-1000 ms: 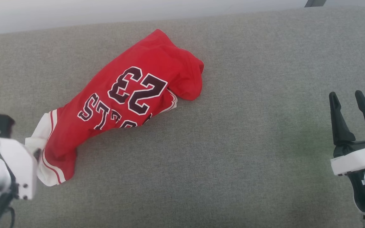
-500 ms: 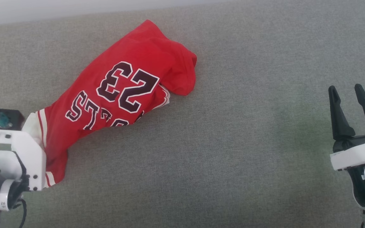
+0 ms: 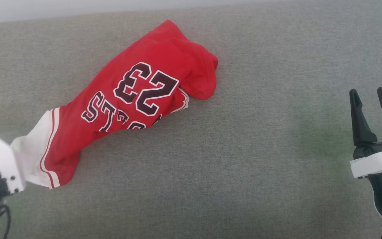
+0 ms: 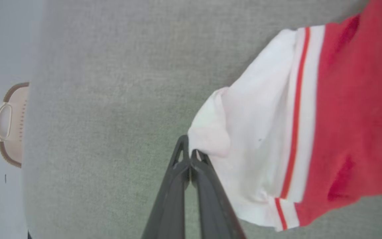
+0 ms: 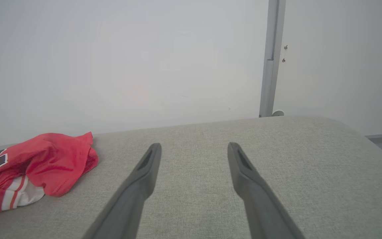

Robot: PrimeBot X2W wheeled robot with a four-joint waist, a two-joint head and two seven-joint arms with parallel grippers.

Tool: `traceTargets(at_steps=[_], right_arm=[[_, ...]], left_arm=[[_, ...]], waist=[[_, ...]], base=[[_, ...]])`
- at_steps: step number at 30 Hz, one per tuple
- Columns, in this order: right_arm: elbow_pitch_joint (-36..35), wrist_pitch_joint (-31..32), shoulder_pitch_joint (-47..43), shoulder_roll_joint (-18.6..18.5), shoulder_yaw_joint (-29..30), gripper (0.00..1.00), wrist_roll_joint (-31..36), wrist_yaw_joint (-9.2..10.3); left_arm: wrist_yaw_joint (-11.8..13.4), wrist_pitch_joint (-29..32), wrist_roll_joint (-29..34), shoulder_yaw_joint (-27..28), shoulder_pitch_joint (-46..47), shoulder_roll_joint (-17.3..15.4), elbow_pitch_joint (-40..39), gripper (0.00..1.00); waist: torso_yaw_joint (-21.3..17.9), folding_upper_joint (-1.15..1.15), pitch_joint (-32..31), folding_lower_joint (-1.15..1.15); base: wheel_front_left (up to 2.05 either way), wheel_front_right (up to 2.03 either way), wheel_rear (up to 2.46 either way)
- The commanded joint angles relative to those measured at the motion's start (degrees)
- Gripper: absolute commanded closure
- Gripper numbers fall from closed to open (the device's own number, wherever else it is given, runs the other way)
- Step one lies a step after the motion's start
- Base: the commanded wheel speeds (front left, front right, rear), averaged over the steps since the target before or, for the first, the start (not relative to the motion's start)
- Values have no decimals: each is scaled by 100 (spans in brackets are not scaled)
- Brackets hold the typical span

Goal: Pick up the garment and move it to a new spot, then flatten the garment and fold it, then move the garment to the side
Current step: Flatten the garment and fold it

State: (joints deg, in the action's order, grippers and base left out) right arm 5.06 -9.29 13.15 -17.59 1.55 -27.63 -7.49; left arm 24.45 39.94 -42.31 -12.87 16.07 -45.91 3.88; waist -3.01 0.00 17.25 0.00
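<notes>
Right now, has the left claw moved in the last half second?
Yes: against the couch's far edge, which hardly shifted, the left claw went left in head view, stretching the garment by its white sleeve.

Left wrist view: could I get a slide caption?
Left end effector pinches the garment by its white sleeve over grey upholstery.

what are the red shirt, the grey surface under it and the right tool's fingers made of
Garment: soft thin knit cloth, matte; it drapes and creases.
Surface: coarse woven upholstery fabric, likely padded; flecked weave, rounded edge.
Right tool: fingers look like matte dark moulded plastic, though rubber is possible.
</notes>
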Motion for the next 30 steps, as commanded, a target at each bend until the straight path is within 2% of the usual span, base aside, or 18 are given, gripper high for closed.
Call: traceTargets(at_steps=[1, 3, 7, 8, 9, 10, 11, 22, 30], right_arm=[[-30, 15, -10, 11, -19, 0, 26, 0], [-34, 27, -7, 6, -25, 0, 39, 0], [-37, 56, -19, 14, -57, 0, 52, 0], [-33, 55, -30, 12, -59, 0, 50, 0], [-28, 59, -38, 13, -72, 0, 46, 0], [-22, 65, -48, 12, -83, 0, 42, 0], [-17, 70, -64, 10, -95, 0, 38, 0], [-51, 224, -226, -51, -250, 0, 6, 0], [-140, 503, -258, -164, -518, 0, -87, 0]], left_arm=[[61, 41, -53, 18, -126, 17, 24, 100], [124, 6, -49, 52, -232, 13, 54, 100], [76, -161, -116, 105, -409, 61, 217, 100], [61, -203, -121, 112, -433, 62, 260, 89], [29, -232, -95, 104, -466, 24, 305, 68], [-7, -297, -94, 107, -474, 24, 313, 22], [-43, -375, -135, 146, -463, 71, 301, 0], [-500, -1608, 34, 237, -574, 282, 24, 0], [-819, -2918, 385, 92, -785, 626, -232, 0]], waist=[[21, 0, -3, 0], [44, 0, -10, 0], [71, 0, -45, 0], [76, 0, -59, 0], [75, 0, -76, 0], [80, 0, -95, 0], [92, 0, -120, 0], [359, 0, -454, 0], [766, 0, -636, 0]], base=[[0, 0, 0], [0, 0, 0], [0, 0, 0], [0, 0, 0], [0, 0, 0], [0, 0, 0], [0, 0, 0], [0, 0, 0], [0, 0, 0]])
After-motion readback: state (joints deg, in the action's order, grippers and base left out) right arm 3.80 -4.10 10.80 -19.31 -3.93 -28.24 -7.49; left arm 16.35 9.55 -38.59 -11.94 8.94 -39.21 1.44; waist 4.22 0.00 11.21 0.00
